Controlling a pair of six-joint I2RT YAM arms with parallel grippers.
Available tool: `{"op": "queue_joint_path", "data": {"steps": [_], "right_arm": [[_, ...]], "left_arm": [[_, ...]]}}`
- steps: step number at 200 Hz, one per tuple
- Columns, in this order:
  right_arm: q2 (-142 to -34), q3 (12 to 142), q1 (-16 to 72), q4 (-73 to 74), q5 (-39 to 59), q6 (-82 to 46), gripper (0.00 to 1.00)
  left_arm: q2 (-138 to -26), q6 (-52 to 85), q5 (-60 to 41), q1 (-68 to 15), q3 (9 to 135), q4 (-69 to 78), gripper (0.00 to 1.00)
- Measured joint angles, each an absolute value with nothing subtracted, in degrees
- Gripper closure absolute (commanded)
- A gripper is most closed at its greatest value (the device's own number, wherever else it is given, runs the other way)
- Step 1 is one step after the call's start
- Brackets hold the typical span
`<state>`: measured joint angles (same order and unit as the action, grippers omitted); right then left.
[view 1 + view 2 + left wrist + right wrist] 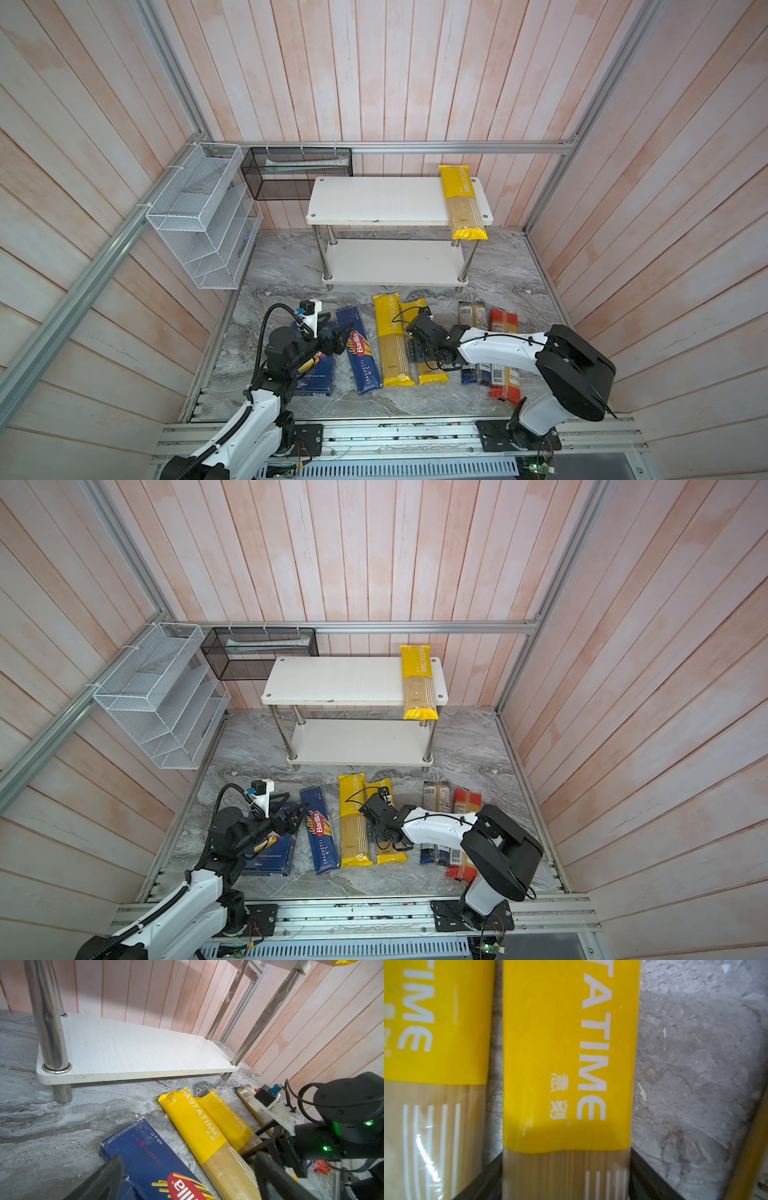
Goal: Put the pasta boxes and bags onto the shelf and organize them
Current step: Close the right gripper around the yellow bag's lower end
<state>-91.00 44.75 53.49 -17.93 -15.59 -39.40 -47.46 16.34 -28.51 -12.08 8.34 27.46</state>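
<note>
The shelf (374, 199) stands at the back with one yellow bag (463, 203) across the right end of its top board. On the marble floor lie the Rigatoni box (320, 374), the Spaghetti box (361, 353), two yellow bags (392, 340) and two clear bags (471, 316) (503, 322). My right gripper (566, 1184) straddles the right-hand yellow bag (566, 1064), which lies flat, and its fingers (483, 1180) are closing in on both sides. My left gripper (187, 1178) hovers open above the Spaghetti box (149, 1159), holding nothing.
A white wire rack (203, 216) hangs on the left wall and a black mesh basket (297, 172) on the back rail. Wooden walls close three sides. The shelf's lower board (135, 1051) is bare. An aluminium rail (395, 432) runs along the front.
</note>
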Motion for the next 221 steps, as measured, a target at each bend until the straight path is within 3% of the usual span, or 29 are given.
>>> {"op": "queue_joint_path", "data": {"steps": [221], "right_arm": [[-86.63, 41.25, 53.6, -15.31, -15.53, -40.97, 0.68]], "left_arm": [[-47.88, 16.34, -28.58, -12.19, 8.34, 27.51, 0.0]]}}
